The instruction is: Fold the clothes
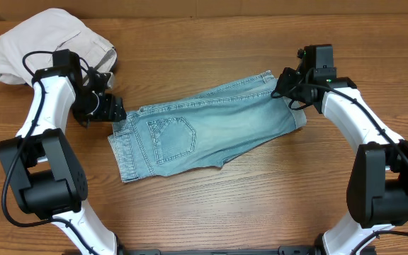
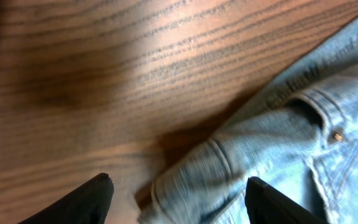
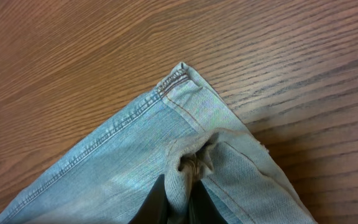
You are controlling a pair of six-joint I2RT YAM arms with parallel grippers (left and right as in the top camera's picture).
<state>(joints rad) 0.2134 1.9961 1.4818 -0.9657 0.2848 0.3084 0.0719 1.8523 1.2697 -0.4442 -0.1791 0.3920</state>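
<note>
- Overhead view shows you the jeans (image 1: 204, 131) lying flat in the middle of the table (image 1: 211, 205), doubled into a short block. The waistband (image 1: 122, 145) is toward your left arm and the folded leg end toward your right.
- The back pocket (image 1: 172, 138) faces up, so the jeans lie seat side up.
- Your right claw (image 3: 178, 198) is closed tight on a bunched pinch of denim just inside the far right corner (image 3: 180, 71). The cloth puckers up between the fingers, so the hold looks firm, most likely for lifting that end and carrying it over.
- Your left claw (image 2: 179, 199) is wide open and holds nothing. Its fingertips (image 2: 98, 193) straddle the waistband's corner, with bare wood by one and denim by the other. It looks lined up to close there.
- A claw at each far corner makes sense: the long edge can then rise evenly instead of sagging in the middle.
- The table is brown wood grain and looks smooth. Denim will probably slide on it, so a pull from one side alone might drag the whole block askew.
- The beige trousers (image 1: 48, 42) sit heaped at the far left corner behind your left arm, apart from the jeans. They play no part here.
- Little of the room shows: only a dark strip beyond the table's far edge.
</note>
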